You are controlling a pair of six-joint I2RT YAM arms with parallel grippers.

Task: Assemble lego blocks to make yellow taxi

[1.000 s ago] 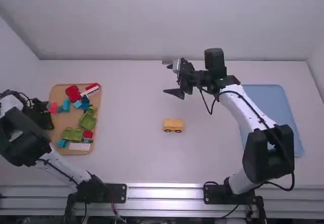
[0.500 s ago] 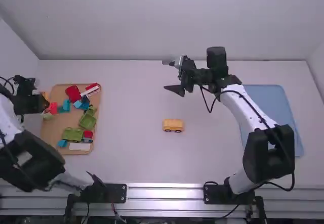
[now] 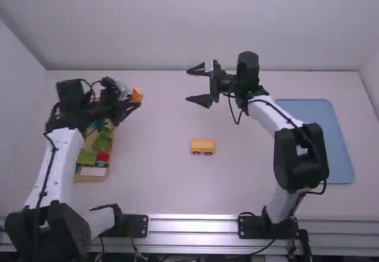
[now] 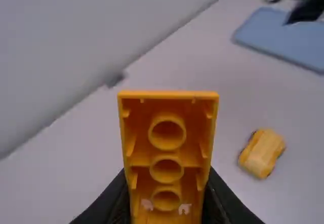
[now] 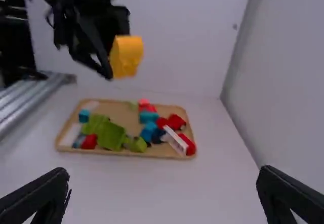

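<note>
Left gripper: closed on a yellow-orange lego block, raised above the table near the wooden tray. The left wrist view shows the block's hollow underside, with three round tubes in a row. Right gripper: fingers spread wide, nothing between them, positioned beyond the table's middle. Wheeled yellow lego block: on the white table, well apart from both grippers and between the two trays, dark wheels visible along its near side. Wooden tray: at the table's left, partly beneath the left arm in the high view; contains green blocks, red blocks, turquoise blocks and white pieces. Blue tray: lying at the table's right, beside the right arm.
</note>
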